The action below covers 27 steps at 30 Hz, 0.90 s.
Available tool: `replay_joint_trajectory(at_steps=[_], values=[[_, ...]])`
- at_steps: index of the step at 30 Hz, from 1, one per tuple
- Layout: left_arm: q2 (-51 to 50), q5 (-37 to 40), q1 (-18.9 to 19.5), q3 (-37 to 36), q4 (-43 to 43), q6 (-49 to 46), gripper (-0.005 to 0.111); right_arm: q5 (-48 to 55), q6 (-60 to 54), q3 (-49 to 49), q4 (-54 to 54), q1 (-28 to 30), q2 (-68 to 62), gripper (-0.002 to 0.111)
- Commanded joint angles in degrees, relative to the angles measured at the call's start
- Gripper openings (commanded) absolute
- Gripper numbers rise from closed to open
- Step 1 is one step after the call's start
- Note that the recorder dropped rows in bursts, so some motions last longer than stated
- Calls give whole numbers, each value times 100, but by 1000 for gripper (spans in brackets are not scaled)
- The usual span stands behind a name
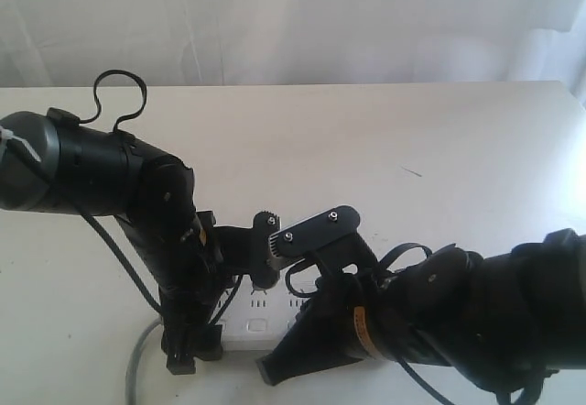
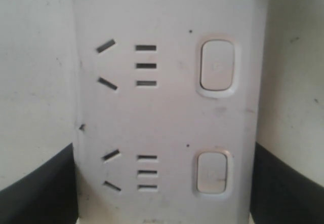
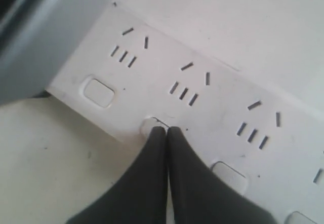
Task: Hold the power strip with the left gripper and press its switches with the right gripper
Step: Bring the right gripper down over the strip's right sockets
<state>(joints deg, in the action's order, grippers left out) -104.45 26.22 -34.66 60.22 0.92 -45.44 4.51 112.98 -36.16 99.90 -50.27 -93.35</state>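
The white power strip (image 1: 261, 327) lies on the table under both arms, its grey cord (image 1: 137, 359) trailing off to the left. My left gripper (image 1: 192, 355) is shut on the power strip. In the left wrist view its black fingers (image 2: 43, 193) press both long sides of the power strip (image 2: 167, 112), with two switches (image 2: 217, 64) showing. My right gripper (image 3: 166, 131) is shut, and its joined tips are close to one switch (image 3: 149, 124) of the power strip (image 3: 202, 97), partly hiding it. Its black screwed plate (image 1: 316, 226) shows in the exterior view.
The white table (image 1: 412, 130) runs back to a pale curtain (image 1: 293, 20). The left arm's thick barrel (image 1: 82, 162) and the right arm (image 1: 476, 318) crowd the near edge. A blurred grey shape (image 3: 40, 41) covers one end of the strip.
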Motion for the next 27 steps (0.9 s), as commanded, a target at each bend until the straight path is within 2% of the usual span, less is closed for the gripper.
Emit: replay_joint_trajectory(at_steps=[1, 27], values=[[-94, 383, -28, -111, -190, -105, 0, -61, 40, -266, 5, -10, -177, 0], [-94, 396, -28, -111, -190, -94, 0, -38, -30, -41, 5, -10, -634, 0]])
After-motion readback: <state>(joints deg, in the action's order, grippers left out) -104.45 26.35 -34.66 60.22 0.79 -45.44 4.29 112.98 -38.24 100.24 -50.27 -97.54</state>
